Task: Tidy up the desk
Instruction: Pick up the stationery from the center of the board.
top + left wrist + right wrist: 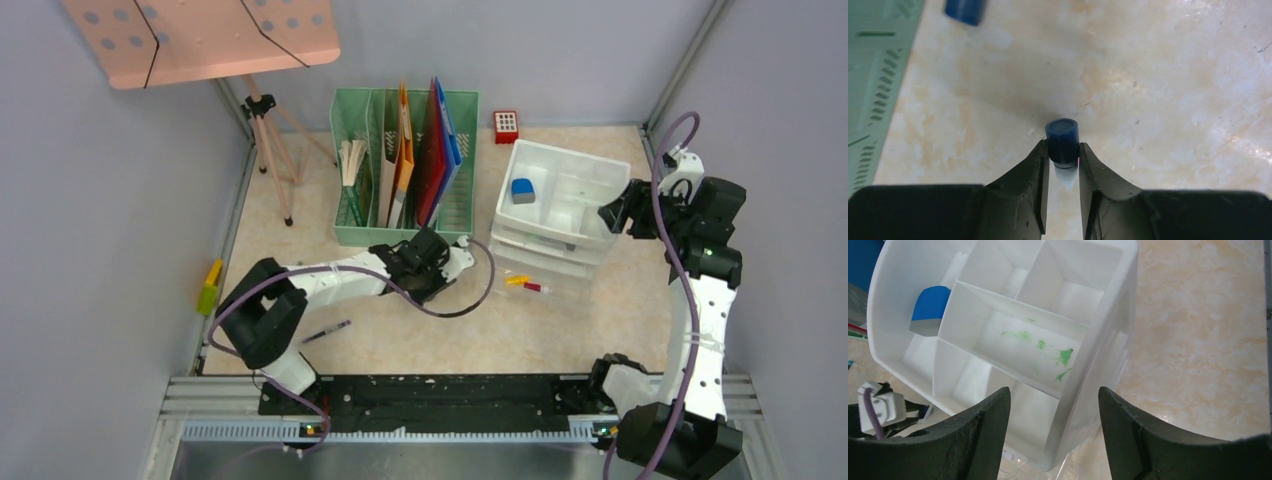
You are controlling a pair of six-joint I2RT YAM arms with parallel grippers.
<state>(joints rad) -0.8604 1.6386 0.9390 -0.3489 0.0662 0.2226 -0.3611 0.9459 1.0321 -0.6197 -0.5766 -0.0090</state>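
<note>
The desk [500,330] is a beige marble-patterned top. My left gripper [420,262] is low over it, just in front of the green file rack [405,165]. In the left wrist view the left gripper [1063,147] is shut on a marker with a dark blue cap [1062,131] and a white body, both fingers pressed on its sides. My right gripper [612,215] hangs open over the right rim of the white divided organizer [590,175]. In the right wrist view the right gripper [1054,395] straddles that organizer's wall [1098,365] without touching it.
A blue eraser [523,190] lies in the organizer. Red and yellow pens [527,285] lie by its front. A dark pen [326,331] lies near the left arm, a yellow-green highlighter [210,287] by the left wall. A red block [506,126] and a pink music stand [200,35] stand at the back.
</note>
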